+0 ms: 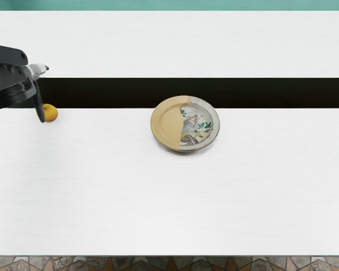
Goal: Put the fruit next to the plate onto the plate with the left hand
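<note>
left hand [14, 84] is at the upper left of the frame, arm coming in from the left edge. small orange fruit [51, 113] sits just below-right of it, w/ a dark part of the hand overlapping the fruit's left side. grip state: can't tell from this view, hand is mostly a dark blob, so no call on whether it's closed on anything. fruit looks to be resting on the white table [158, 197], not lifted, but not 100% sure.

plate [166, 121] is at frame centre, well apart from the fruit, nothing on it.

risks imo:
- fruit is right at the table's far edge, touching the dark gap [226, 93] that runs across the frame. it's round, so any sideways nudge during approach could roll it into the gap = unrecoverable.
- hand contacts it from one side only as far as i can see; closing off-centre could squirt it out.
- long carry to the right, so a weak hold means a drop mid-way.
- plate is shallow, so a release from height or near the rim could let it roll off.

right arm not in frame.
</note>
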